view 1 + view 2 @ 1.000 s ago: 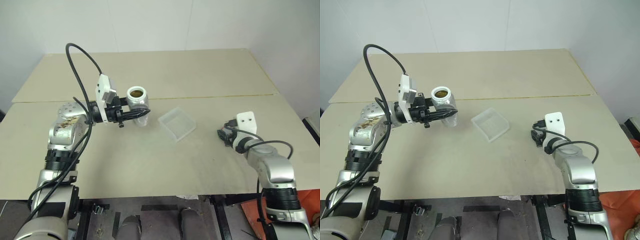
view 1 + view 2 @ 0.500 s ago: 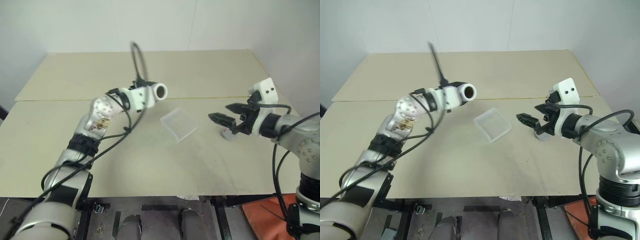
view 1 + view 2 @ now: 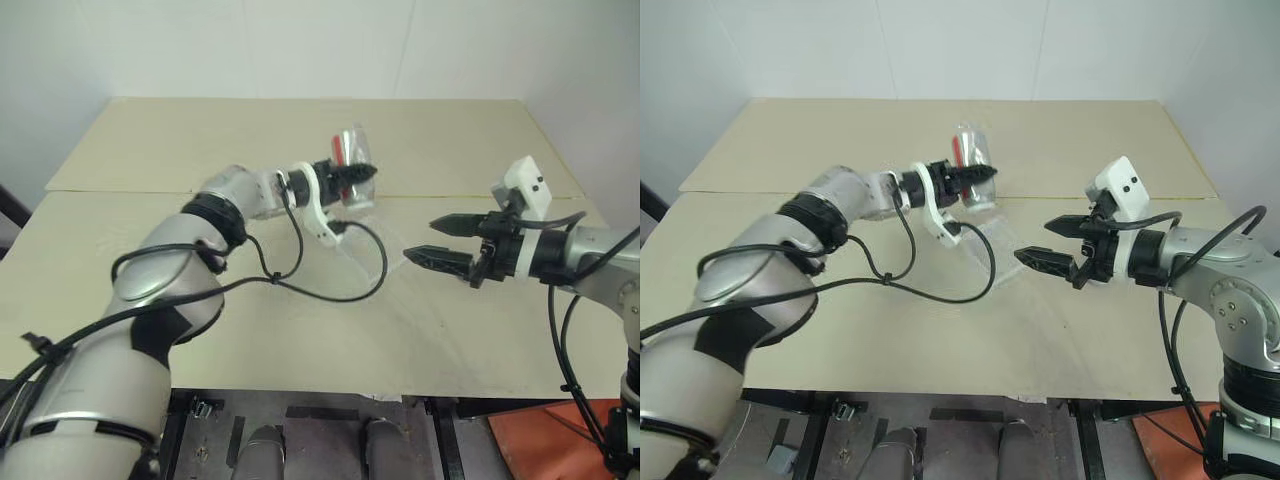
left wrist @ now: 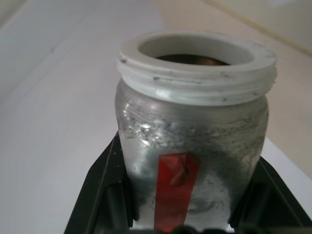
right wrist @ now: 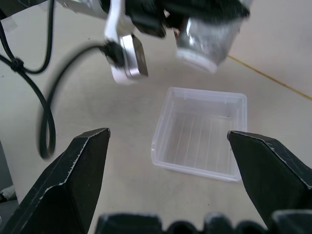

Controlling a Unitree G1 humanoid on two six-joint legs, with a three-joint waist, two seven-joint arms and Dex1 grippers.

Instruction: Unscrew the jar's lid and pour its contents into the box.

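The jar, lid off, sat clamped in your left gripper, tipped mouth-down just above the box. You needed to keep its mouth over the box's middle while tilting slowly. Your right gripper hung spread and empty beside it.

You are working in even, soft light with no hard glare on the table. Shadows are faint: only a weak one lies under the right gripper. In the right wrist view the jar beyond the fingertips is smeared by motion blur, while the box between the fingers stays sharp. In the left wrist view the background is soft.
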